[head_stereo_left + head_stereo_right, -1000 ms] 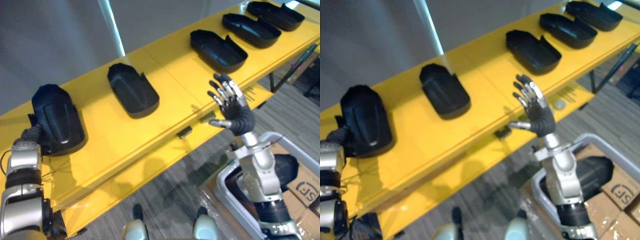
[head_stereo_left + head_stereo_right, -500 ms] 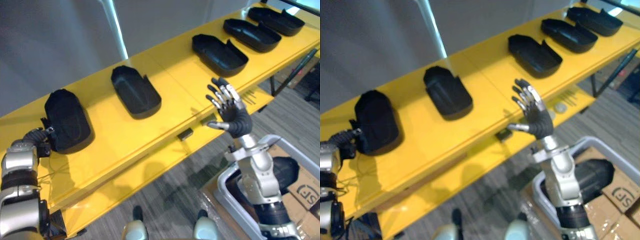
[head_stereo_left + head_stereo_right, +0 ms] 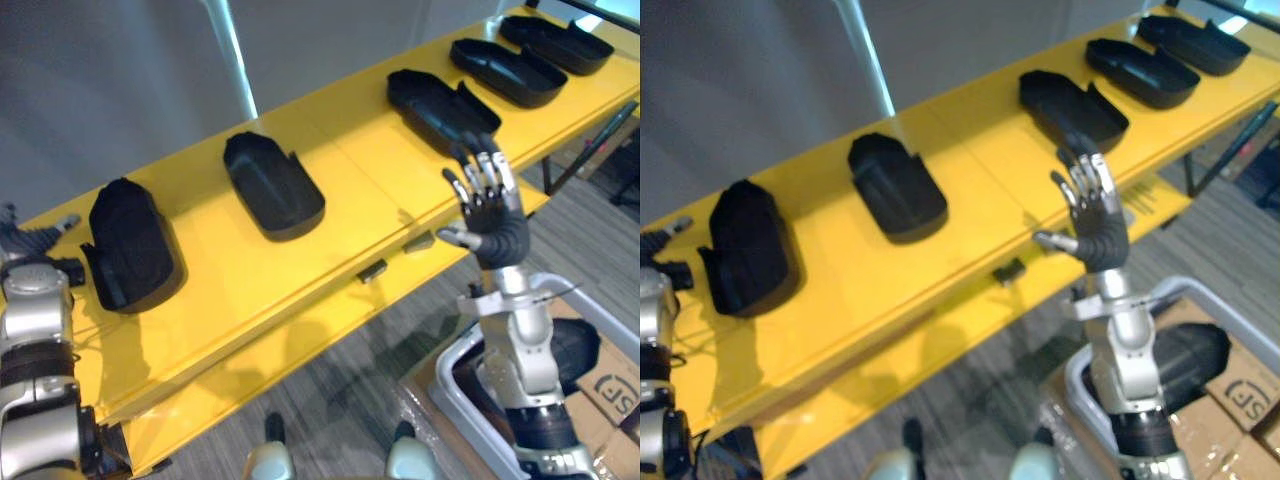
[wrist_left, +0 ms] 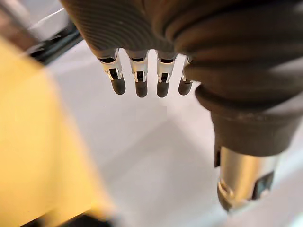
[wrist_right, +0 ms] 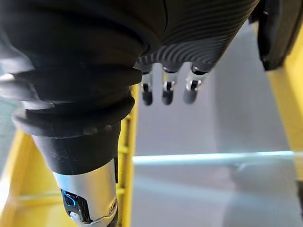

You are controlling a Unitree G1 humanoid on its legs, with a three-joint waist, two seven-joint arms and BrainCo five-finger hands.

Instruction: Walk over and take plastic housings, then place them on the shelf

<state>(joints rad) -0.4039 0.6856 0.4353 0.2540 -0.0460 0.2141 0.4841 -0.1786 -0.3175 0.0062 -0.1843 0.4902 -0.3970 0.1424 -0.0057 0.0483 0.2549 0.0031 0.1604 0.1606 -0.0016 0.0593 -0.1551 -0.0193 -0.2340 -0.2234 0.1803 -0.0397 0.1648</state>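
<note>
Several black plastic housings lie in a row on the yellow shelf (image 3: 350, 190). The leftmost housing (image 3: 130, 243) rests by itself near the shelf's left end, with a second housing (image 3: 273, 186) to its right. My left hand (image 3: 35, 238) is at the far left, just clear of the leftmost housing, open with fingers straight (image 4: 138, 78) and holding nothing. My right hand (image 3: 490, 205) is raised in front of the shelf's front edge, open, fingers spread and empty, below a third housing (image 3: 440, 100).
Two more housings (image 3: 505, 70) (image 3: 555, 42) lie at the shelf's far right. A grey bin (image 3: 470, 400) holding a black housing (image 3: 570, 345) stands on the floor at lower right beside cardboard boxes (image 3: 610, 385). A grey wall rises behind the shelf.
My left hand has let go of the leftmost housing and drawn back to the left; the housing now lies flat on the shelf. My right hand has hardly moved.
</note>
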